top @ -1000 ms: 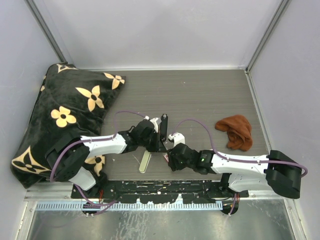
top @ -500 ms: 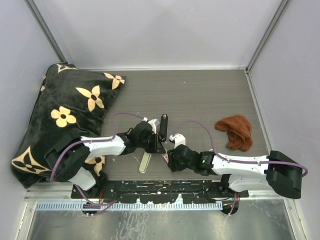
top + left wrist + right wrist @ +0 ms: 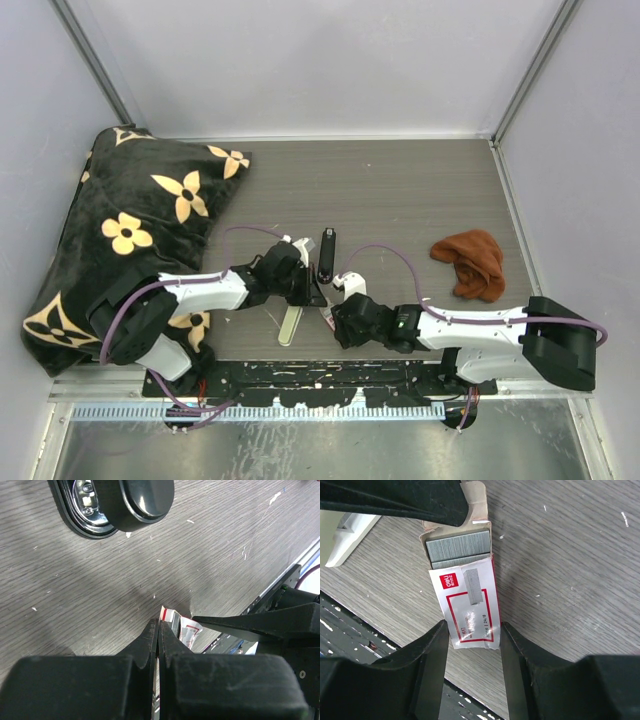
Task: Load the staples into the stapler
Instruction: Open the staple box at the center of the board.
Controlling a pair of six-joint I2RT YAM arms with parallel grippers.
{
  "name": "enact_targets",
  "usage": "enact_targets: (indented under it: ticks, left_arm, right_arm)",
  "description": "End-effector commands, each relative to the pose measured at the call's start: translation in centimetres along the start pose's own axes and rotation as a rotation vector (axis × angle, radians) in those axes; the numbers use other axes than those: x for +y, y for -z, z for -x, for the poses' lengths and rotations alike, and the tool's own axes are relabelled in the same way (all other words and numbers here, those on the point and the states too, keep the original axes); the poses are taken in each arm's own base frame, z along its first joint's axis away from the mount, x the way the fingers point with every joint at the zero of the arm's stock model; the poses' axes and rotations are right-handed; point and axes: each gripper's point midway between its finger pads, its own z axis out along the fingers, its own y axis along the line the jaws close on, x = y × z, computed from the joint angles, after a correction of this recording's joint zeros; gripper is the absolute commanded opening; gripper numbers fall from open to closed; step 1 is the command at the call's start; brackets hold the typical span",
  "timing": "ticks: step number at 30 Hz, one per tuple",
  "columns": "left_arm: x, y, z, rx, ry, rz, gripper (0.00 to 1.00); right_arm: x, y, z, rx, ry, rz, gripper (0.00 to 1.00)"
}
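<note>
The small red-and-white staple box (image 3: 467, 607) lies on the table, and my right gripper (image 3: 472, 628) is shut on its two long sides. Its far end is open, showing the grey staples (image 3: 459, 547) inside. My left gripper (image 3: 159, 623) is shut, with its tips at that open end by the flap (image 3: 476, 502). I cannot tell whether it pinches the flap. The black stapler (image 3: 326, 255) lies just beyond both grippers, apart from them; in the left wrist view the stapler (image 3: 115, 502) is at the top. From above, the box (image 3: 326, 316) sits between the left gripper (image 3: 314, 298) and the right gripper (image 3: 333, 320).
A cream-green oblong (image 3: 290, 325) lies left of the box near the table's front edge (image 3: 300, 358). A brown cloth (image 3: 470, 262) is at the right. A black flowered cushion (image 3: 130, 230) covers the left side. Grey walls enclose the table.
My left gripper has shifted slightly left and towards the front, leaving the stapler uncovered. My right gripper has slid very slightly towards the front with the box.
</note>
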Motion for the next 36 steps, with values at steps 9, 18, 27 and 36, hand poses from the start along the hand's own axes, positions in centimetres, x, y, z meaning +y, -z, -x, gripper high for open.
enact_targets:
  ticks: [9, 18, 27, 36]
  left_arm:
    - [-1.0, 0.8, 3.1, -0.116, -0.039, -0.04, 0.0]
    - [-0.5, 0.5, 3.5, -0.128, -0.043, -0.04, 0.0]
    - [-0.3, 0.2, 3.7, -0.121, -0.053, -0.053, 0.0]
    - [0.5, -0.2, 4.0, -0.121, -0.05, -0.054, 0.0]
  right_arm:
    - [1.0, 0.8, -0.3, 0.025, -0.009, 0.016, 0.4]
    - [0.9, 0.8, -1.0, 0.05, -0.018, 0.017, 0.41]
    - [0.9, 0.8, -1.4, 0.075, -0.026, 0.01, 0.42]
    - [0.6, 0.7, -2.1, 0.113, -0.048, -0.016, 0.42]
